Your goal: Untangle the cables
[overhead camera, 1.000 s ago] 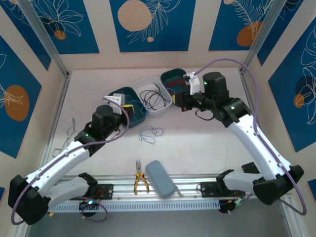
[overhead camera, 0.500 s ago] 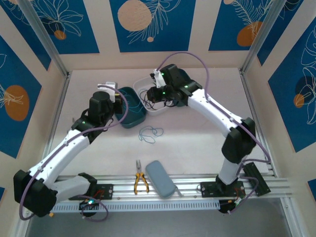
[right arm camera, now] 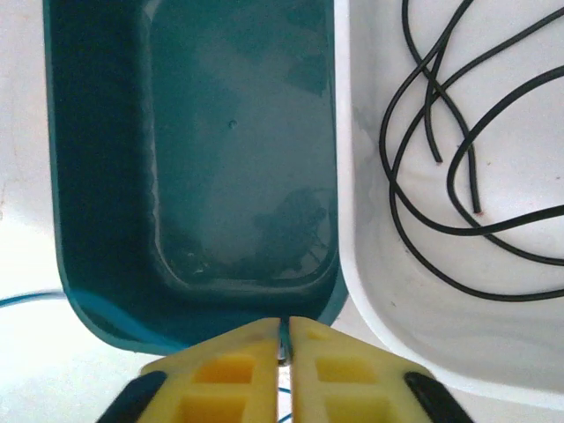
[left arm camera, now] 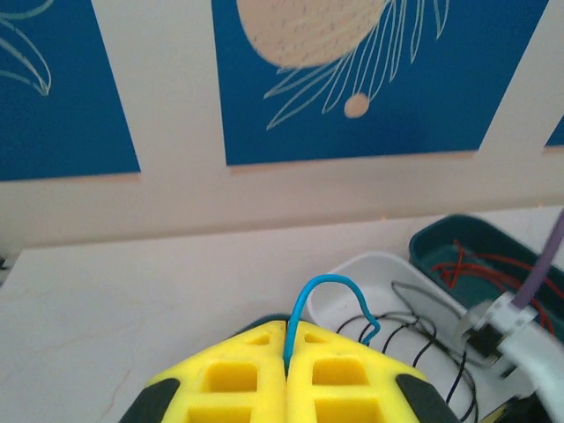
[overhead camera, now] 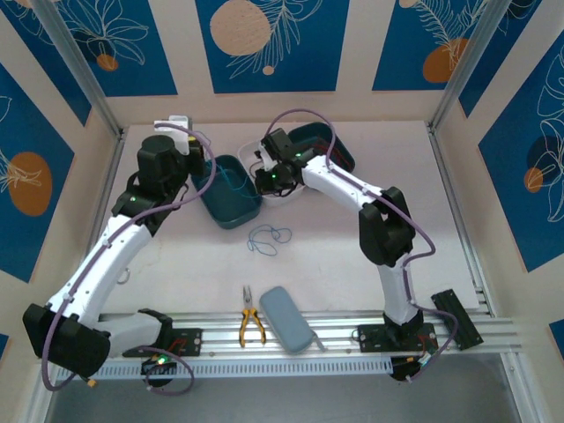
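My left gripper point(left arm camera: 286, 352) is lifted at the back left point(overhead camera: 187, 150), its yellow fingers shut on a thin blue cable point(left arm camera: 328, 284) that arches up from between them. My right gripper point(right arm camera: 284, 342) hovers low at the near rim of the empty teal bin point(right arm camera: 238, 132), next to the white bin point(right arm camera: 388, 291). Its jaws stand almost together, with a thin blue strand in the slit. Black cables point(right arm camera: 441, 141) lie coiled in the white bin. A loose blue cable point(overhead camera: 267, 236) lies on the table in front of the bins.
A second teal bin point(left arm camera: 480, 251) at the back right holds red cables. Yellow-handled pliers point(overhead camera: 250, 324) and a grey case point(overhead camera: 286, 319) lie near the front rail. The metal frame posts and side walls close in the table.
My right arm has swung left from the red-cable bin to the gap between the teal and white bins. My left arm has risen and moved back-left with the blue cable.
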Available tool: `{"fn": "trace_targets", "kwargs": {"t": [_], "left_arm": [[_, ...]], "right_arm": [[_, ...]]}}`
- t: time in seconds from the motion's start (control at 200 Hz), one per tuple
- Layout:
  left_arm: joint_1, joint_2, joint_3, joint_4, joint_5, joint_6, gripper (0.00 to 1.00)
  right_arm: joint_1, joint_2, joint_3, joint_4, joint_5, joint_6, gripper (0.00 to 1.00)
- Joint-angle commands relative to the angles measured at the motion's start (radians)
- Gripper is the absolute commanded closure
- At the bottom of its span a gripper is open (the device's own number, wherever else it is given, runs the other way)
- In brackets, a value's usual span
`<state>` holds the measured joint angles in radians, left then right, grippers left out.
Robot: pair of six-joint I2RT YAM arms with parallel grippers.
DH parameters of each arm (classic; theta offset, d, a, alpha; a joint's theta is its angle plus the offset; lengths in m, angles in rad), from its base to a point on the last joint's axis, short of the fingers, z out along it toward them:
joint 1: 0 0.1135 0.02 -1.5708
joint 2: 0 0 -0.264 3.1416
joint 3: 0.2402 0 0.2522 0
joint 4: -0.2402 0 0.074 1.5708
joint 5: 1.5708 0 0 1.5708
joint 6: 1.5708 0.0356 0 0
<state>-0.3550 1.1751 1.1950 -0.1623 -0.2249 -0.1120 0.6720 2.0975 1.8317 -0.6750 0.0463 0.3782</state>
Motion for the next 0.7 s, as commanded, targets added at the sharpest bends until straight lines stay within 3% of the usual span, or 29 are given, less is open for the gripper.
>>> {"fn": "trace_targets", "kwargs": {"t": [0.0, 0.12, 0.695], "left_arm": [[0.011, -0.005, 0.048, -0.036, 0.004, 0.046, 1.00], [0.013, -0.009, 0.073, -0.041, -0.006, 0.055, 1.00], [0.021, 0.046, 0.157, -0.077, -0.006, 0.085, 1.00]], "right_arm": [[0.015, 0.002, 0.040, -0.029, 0.006, 0.004, 0.79], [0.020, -0.006, 0.032, -0.027, -0.006, 0.003, 0.70], [0.020, -0.284, -0.168, 0.020, 0.035, 0.009, 0.54]]}}
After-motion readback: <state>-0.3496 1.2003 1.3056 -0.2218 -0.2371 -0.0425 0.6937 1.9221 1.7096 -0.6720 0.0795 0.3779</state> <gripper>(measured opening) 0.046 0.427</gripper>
